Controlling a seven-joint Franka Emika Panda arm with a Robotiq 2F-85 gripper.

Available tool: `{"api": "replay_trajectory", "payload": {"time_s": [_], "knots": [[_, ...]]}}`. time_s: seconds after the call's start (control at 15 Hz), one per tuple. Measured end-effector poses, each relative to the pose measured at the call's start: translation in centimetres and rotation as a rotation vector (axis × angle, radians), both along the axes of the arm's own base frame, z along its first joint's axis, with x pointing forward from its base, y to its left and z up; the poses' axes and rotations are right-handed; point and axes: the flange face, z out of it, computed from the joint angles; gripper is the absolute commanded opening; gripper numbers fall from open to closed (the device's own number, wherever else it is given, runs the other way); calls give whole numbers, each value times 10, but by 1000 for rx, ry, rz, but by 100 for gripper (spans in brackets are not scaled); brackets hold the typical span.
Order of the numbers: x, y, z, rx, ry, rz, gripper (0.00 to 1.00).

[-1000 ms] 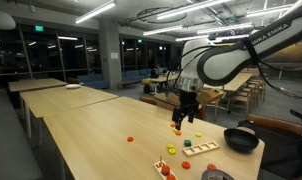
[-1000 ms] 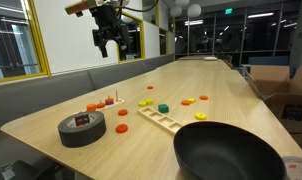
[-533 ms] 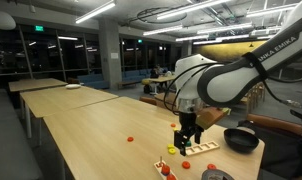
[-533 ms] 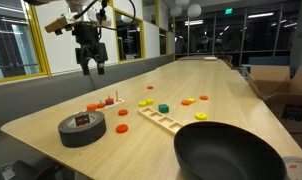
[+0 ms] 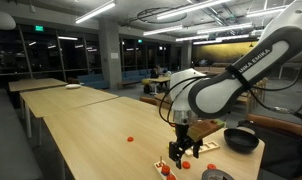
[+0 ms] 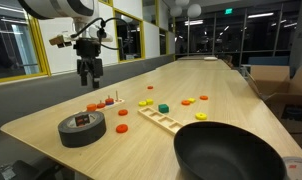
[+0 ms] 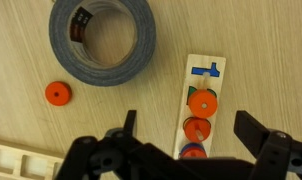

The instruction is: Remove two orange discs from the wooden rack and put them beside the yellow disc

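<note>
The wooden rack [image 7: 203, 80] lies next to the tape roll, with two orange discs [image 7: 202, 102] [image 7: 197, 130] on its pegs and another disc partly hidden below them. My gripper [image 7: 194, 135] is open and empty, hovering above the rack with one finger on each side of it. In both exterior views the gripper [image 6: 88, 72] [image 5: 181, 152] hangs a little above the rack [image 6: 108, 102]. A yellow disc [image 6: 146, 102] lies on the table past the rack. It does not show in the wrist view.
A grey tape roll [image 7: 101, 40] [image 6: 81, 128] sits beside the rack. A loose orange disc [image 7: 58, 94] lies near it. A ladder-like wooden piece [image 6: 161, 120], a green block [image 6: 163, 108], other yellow and orange discs and a black bowl [image 6: 231, 152] are on the table.
The arm has moved across the table and come down, so the gripper now hangs low over the wooden rack. It stays open. The discs have not moved.
</note>
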Motion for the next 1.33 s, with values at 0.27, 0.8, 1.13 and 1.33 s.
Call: {"api": "replay_trajectory", "payload": {"time_s": [0.27,0.8,1.13,1.33], "knots": [[9,5,-25,21,-15,-28,100],[23,28,-67,46,-3,-44,100],[24,27,-77,44,4,-58,100],[25,21,-79,43,4,-68,100]]}}
